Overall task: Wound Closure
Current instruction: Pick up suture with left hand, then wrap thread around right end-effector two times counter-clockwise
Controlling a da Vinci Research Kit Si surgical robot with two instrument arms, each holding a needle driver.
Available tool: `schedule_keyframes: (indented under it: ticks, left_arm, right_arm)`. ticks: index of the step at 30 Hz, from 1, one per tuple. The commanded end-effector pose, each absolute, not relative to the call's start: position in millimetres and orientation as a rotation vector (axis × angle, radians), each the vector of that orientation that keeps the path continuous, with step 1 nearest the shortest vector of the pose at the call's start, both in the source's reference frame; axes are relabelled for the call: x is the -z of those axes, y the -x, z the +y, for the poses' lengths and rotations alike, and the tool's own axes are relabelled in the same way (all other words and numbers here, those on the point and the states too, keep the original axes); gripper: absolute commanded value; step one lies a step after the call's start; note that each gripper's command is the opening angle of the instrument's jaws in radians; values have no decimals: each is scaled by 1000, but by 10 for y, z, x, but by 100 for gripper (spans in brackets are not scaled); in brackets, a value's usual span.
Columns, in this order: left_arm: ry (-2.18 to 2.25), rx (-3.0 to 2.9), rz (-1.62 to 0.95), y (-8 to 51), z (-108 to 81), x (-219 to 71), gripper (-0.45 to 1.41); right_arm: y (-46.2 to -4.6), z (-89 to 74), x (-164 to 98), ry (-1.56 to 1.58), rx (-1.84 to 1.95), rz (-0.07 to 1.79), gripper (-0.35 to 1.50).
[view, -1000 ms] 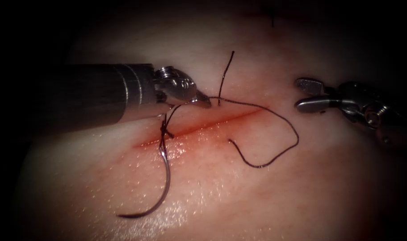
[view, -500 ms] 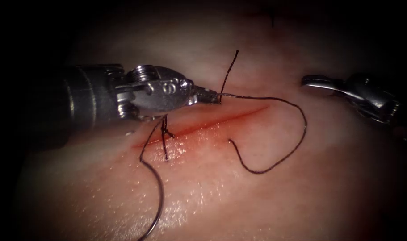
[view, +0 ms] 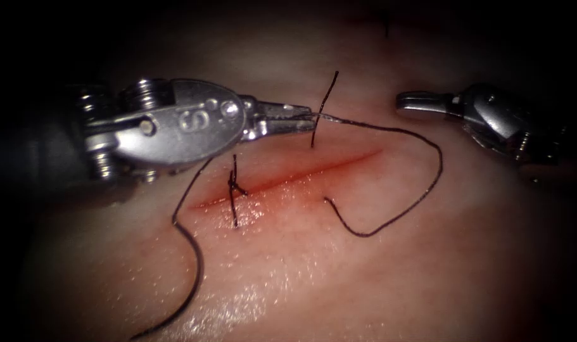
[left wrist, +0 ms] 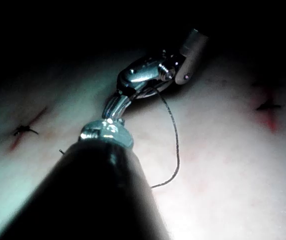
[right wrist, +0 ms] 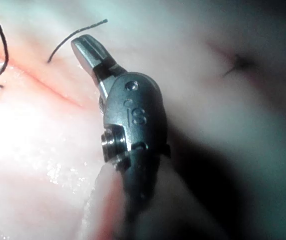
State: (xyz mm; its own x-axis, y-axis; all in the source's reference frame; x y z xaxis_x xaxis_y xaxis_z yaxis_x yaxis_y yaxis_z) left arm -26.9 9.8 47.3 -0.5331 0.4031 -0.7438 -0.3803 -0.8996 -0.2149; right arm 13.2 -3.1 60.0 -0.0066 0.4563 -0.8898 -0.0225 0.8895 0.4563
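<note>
Left tool sits in the upper middle of the endoscope frame, jaws clamped on the thread just above the cut. Right tool at upper right holds nothing; can't tell its jaws. The needle is something I can pick out at lower left. Left wrist view adds 2 tied stitches.

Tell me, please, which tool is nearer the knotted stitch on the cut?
Left. The left tool, shut on the thread, sits just above and right of the knot; the right tool is far right.

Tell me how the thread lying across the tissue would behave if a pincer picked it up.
The thread is probably floppy: it lies in loose curves on the tissue beside the cut. It looks very light, hanging off the left pincer, which is shut on it. Its short free end stands up, hinting at slight springiness.
</note>
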Motion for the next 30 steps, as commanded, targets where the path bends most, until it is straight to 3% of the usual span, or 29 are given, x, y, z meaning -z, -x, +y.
schedule_keyframes:
  ticks: [1,13,30]
  left_arm:
    - [1188,-2412,-27,274,104,-483,-45]
    - [1134,-2424,77,247,111,-589,-45]
    - [1035,-2513,65,288,47,-618,-45]
  right_arm:
    - [-159,-38,-604,-386,-361,1569,-35]
    - [-198,-68,-571,-467,-389,1665,-35]
    - [-247,-51,-536,-366,-658,1688,-35]
